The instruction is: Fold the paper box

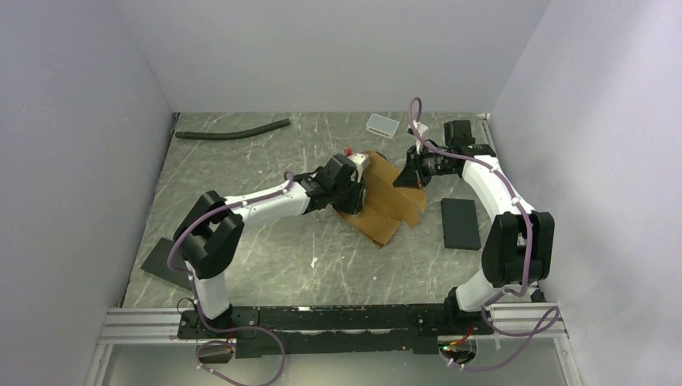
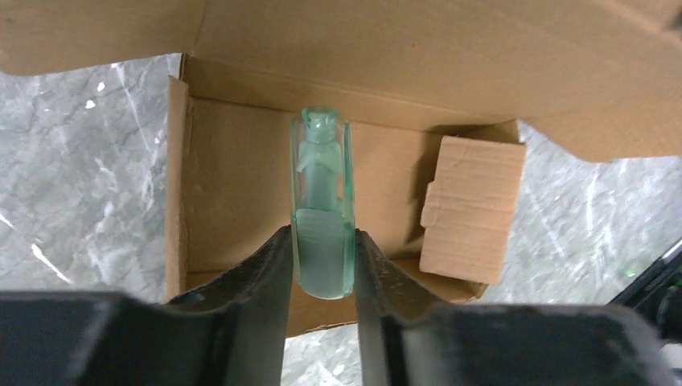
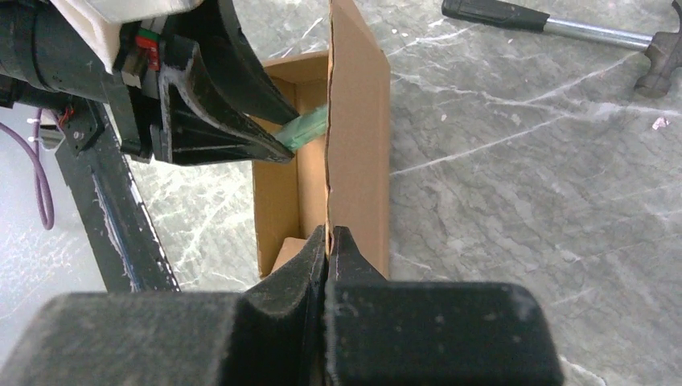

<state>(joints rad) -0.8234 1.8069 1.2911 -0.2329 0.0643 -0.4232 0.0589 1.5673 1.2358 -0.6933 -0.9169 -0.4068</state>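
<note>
- Brown corrugated cardboard, die-cut and creased, forms the paper box (image 1: 384,211). It lies at the middle of the grey marbled table (image 1: 265,249), between the two arms. It is partly erected: a shallow open tray with raised walls, while a broad panel is held raised on the far side.
- Left gripper (image 2: 322,241), black and two-fingered, hangs over the open tray. Its jaws are clamped on a translucent green plastic piece (image 2: 322,185), whose far end points toward the tray's far wall.
- Right gripper (image 3: 328,241), black and two-fingered, has its jaws pressed together on the edge of an upright cardboard side panel (image 3: 358,121) and holds that panel vertical beside the tray.
- Short tabbed end flap (image 2: 470,209) stands at one end of the tray, bent inward but not seated.
- Flat black rectangular slab (image 1: 460,223) lies apart from the box, to the right of it.
- Step in hand, as judged: putting the green piece into the box. One side is held up while the tray interior is occupied.
- Next move, as judged: the left gripper must let go of the green piece inside the tray. The pinched panel must then turn about its crease without tearing, and the end flap must tuck inside it.
</note>
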